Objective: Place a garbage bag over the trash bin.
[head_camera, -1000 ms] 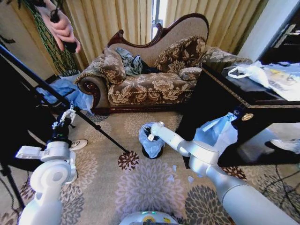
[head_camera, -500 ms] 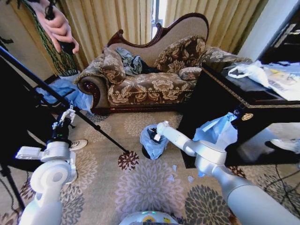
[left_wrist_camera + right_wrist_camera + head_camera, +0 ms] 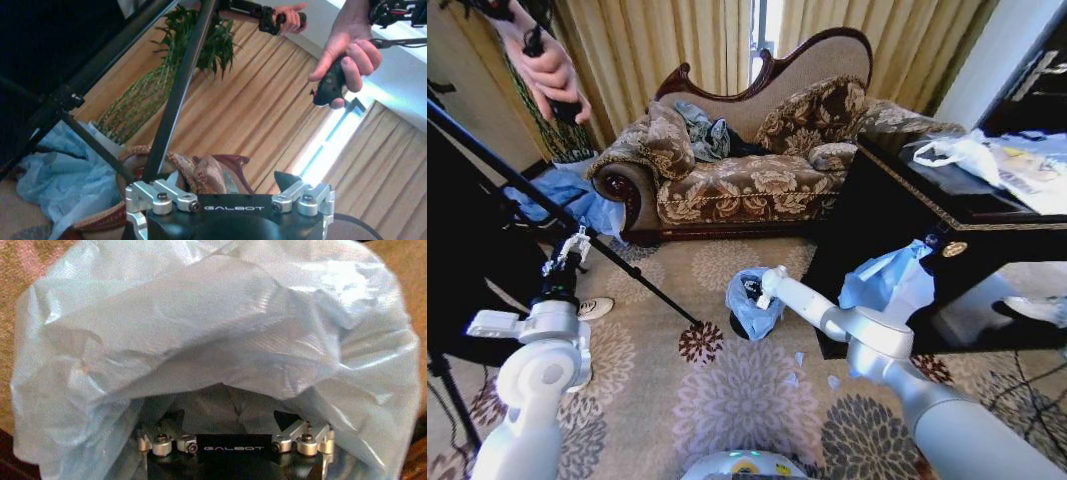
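The pale blue garbage bag [image 3: 742, 310] is draped over the small black trash bin [image 3: 738, 329], which stands on the patterned carpet in front of the sofa. Only a dark strip of the bin shows at its base. My right gripper [image 3: 761, 294] is at the bag's mouth on the side nearer the dark cabinet. In the right wrist view the film [image 3: 213, 340] arches over the gripper [image 3: 230, 425], whose fingers stand apart beneath it. My left gripper [image 3: 574, 243] is raised at the far left, well away from the bin. It is open and holds nothing [image 3: 230, 182].
A black tripod leg [image 3: 617, 265] slants across the carpet to the bin's left. A dark cabinet [image 3: 907, 230] stands close on the right, with a blue plastic bundle [image 3: 882, 280] at its corner and a white bag [image 3: 967, 150] on top. The sofa [image 3: 737, 185] is behind.
My right gripper has shifted a little toward the cabinet and slightly lower at the bag's mouth. The film has spread further over the bin. The left arm has stayed put.
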Robot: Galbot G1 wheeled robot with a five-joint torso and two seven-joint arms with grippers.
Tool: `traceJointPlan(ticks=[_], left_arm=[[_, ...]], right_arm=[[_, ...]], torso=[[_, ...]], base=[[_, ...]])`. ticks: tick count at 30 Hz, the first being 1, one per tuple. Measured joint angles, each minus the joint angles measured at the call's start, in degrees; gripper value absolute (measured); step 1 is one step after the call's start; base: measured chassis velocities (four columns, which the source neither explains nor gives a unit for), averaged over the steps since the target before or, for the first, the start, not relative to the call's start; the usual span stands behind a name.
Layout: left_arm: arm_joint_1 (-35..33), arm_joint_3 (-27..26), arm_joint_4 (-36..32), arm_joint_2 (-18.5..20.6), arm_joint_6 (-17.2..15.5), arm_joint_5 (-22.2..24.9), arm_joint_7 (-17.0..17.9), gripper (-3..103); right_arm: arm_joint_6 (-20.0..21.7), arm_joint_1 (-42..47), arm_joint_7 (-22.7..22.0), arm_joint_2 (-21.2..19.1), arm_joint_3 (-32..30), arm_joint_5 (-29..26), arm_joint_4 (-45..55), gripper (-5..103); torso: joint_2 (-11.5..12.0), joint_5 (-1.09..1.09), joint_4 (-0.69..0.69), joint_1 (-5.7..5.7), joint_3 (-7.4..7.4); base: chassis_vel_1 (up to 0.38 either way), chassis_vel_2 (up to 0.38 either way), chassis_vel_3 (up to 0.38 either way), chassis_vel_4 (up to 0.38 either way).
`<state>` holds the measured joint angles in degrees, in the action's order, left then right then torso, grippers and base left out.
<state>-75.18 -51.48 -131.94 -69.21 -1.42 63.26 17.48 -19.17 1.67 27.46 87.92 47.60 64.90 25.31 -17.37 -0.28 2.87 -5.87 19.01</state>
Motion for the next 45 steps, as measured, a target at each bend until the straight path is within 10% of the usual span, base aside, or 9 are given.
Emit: traceJointPlan(ticks=[20, 37, 45], left_arm=[[-1.30, -0.02, 0.24, -0.95, 0.91, -0.26, -0.36, 98], [-1.57, -0.50, 0.16, -1.12, 1.33, -0.20, -0.34, 98], [-1.48, -0.34, 0.26, -1.26, 1.33, -0.21, -0.30, 98]], right_arm=[[1.24, 2.51, -2.96, 4.18, -0.65, 4.72, -6.29, 33], [2.03, 1.93, -3.32, 4.15, 0.09, 5.27, -6.48, 97], [2.50, 1.77, -3.61, 4.16, -0.09, 5.13, -6.54, 100]], torso=[[0.00, 0.00, 0.01, 0.00, 0.00], [0.00, 0.00, 0.01, 0.00, 0.00], [0.00, -0.01, 0.01, 0.00, 0.00]], base=[[0.000, 0.000, 0.000, 0.000], [0.000, 0.000, 0.000, 0.000], [0.000, 0.000, 0.000, 0.000]])
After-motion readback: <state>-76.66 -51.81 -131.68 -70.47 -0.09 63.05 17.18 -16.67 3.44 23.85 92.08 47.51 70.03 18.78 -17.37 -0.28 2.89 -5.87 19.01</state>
